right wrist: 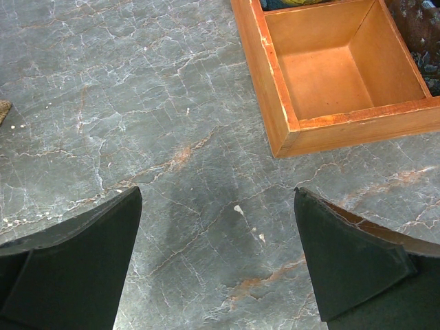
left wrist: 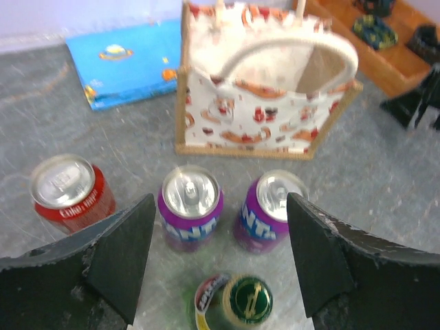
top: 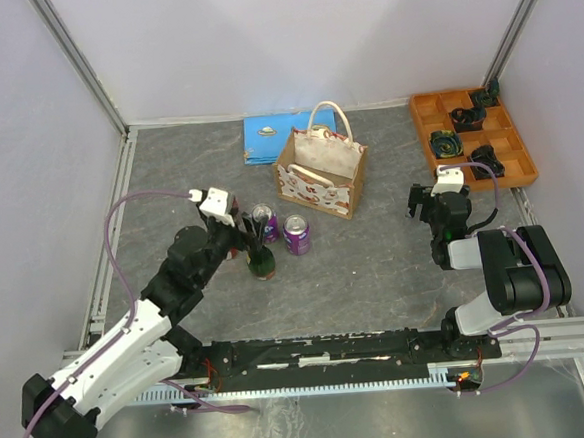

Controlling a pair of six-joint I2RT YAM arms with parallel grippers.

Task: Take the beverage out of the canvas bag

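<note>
My left claw (left wrist: 218, 227) was spread wide high over the surface (top: 375, 263), left of its middle, with one finger on each side of the bottle (left wrist: 237, 302). The bottle stood upright on the surface between my fingers (left wrist: 124, 254), outside the canvas bag. It had green glass, a gold and green cap and a label round its neck, and I saw a gap on both sides, so neither pad was touching it.

My right claw (right wrist: 217, 206) was also spread, with nothing between its fingers. It hung over the grey marbled surface toward the right edge.

Just beyond the bottle two purple cans (left wrist: 190, 206) stood upright side by side, close but apart, with their silver tops up. A red can (left wrist: 71, 192) stood to their left, off my left finger's outer side.

Farther on, past the cans and toward the far edge near the middle, the canvas bag (left wrist: 261, 124) stood upright and open. One cream handle arched over its mouth, and the red printed pattern faced me. From here I could not tell what lay inside it.

A flat blue rectangle (top: 269, 138) lay behind the bag on its left, along the far edge. An orange tray (top: 423, 120) sat in the far right corner with dark items in several compartments, and its near corner showed just beyond my right claw.
</note>
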